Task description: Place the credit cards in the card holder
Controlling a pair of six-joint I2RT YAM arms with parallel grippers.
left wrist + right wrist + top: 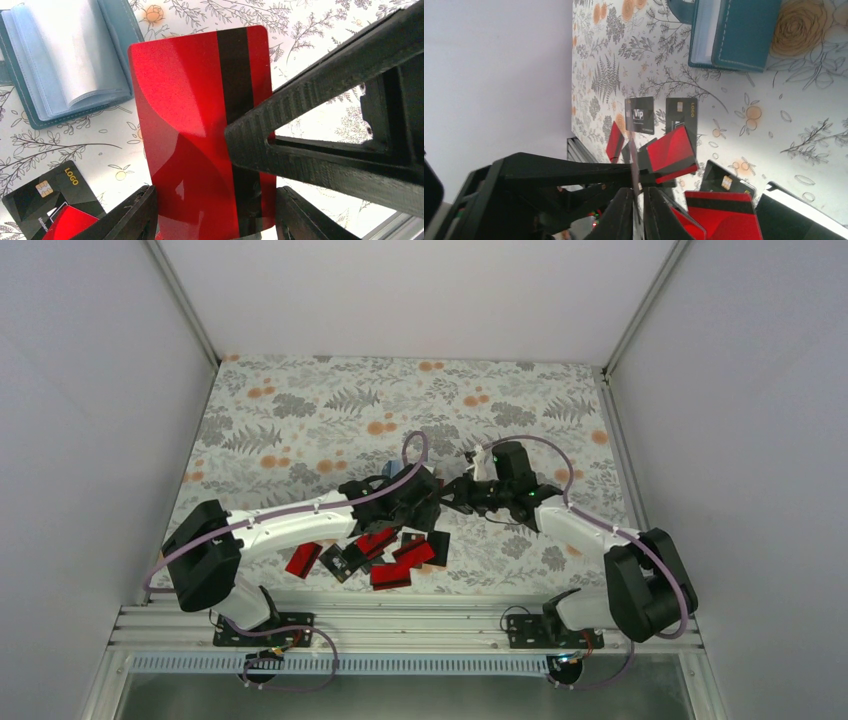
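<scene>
Right claw [639, 210] pinches red card [190, 125]; left claw [215, 220] flanks it, grip unclear.

**Flowered table inside a white-walled booth**

A tablecloth [300, 410] printed with grey ferns, leaves and orange blossoms covers the table in the top view. Plain white panels enclose it: a left wall [80, 390], a right wall [740, 390] and a back wall [400, 290] across the top of the frame. Aluminium posts [184, 302] run up the two far corners. A ribbed metal rail [400, 625] spans the bottom edge. The light is bright and even, and the shadows are soft.
</scene>
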